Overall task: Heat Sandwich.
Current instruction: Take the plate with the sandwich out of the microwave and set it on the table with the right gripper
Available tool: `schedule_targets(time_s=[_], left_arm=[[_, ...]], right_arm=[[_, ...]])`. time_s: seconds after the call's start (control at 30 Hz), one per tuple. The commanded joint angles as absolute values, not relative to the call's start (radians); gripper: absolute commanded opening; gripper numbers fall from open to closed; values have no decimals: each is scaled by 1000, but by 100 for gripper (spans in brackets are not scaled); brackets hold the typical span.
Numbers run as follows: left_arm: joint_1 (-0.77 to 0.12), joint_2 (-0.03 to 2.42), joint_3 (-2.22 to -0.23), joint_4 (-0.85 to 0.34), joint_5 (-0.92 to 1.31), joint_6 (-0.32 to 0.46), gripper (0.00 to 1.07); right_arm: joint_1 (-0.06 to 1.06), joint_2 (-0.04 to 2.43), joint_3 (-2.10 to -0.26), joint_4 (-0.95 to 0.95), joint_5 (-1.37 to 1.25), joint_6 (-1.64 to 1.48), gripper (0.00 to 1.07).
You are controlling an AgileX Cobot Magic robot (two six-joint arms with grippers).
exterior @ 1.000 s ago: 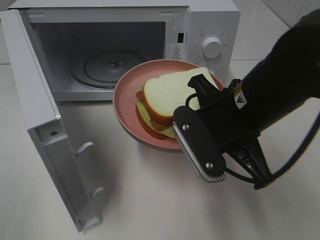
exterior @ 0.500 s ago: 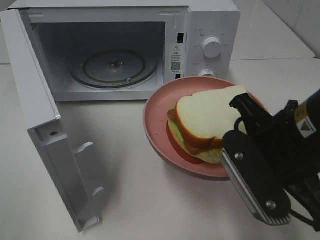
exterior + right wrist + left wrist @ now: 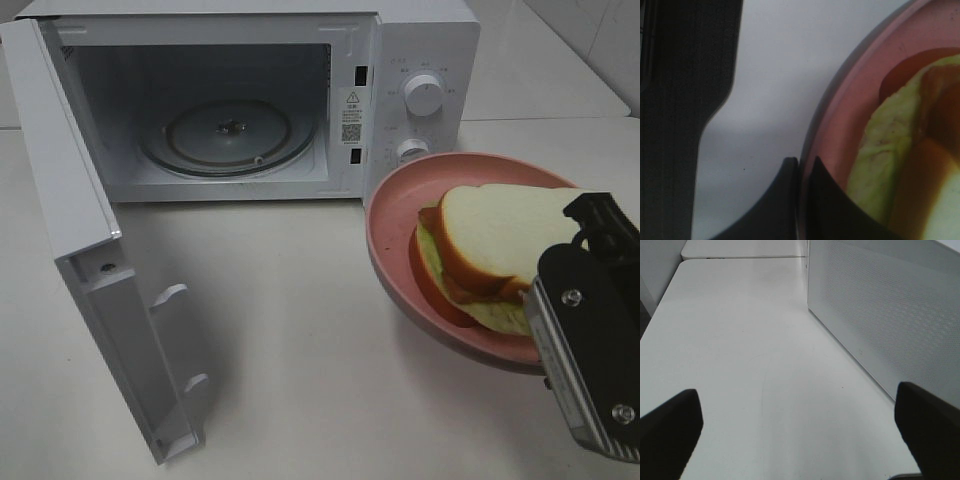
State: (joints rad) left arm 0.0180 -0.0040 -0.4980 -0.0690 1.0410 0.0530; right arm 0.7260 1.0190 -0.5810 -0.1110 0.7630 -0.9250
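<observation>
Smooth white tabletop [image 3: 330,330]; right gripper [image 3: 802,200] pinching glossy round pink plate [image 3: 395,215] rim, soft square sandwich [image 3: 490,255] aboard; left gripper [image 3: 800,435] fingers spread.

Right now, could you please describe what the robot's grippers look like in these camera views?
In the high view the right gripper is black, with a long flat finger faced by a ribbed silver plate fixed by two round screws. Its wrist view shows dark, finely ribbed fingers and curved black tips. The left gripper shows only as two plain black rounded fingers at the picture's corners. Part of a thin black cable shows beside the right gripper; no markings are visible.
</observation>
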Motion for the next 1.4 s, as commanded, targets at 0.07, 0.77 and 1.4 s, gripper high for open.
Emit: schedule_targets(time_s=[0.07,0.77,1.4], left_arm=[[12,-25,-494,-69,1037,49,100],[12,-25,-494,-69,1037,49,100],[12,-25,-494,-69,1037,49,100]], right_arm=[[727,1002,-581,-190,767,-727,0],[727,1002,-581,-356,877,-49,0],[597,1122,-610,-414,869,113,0]])
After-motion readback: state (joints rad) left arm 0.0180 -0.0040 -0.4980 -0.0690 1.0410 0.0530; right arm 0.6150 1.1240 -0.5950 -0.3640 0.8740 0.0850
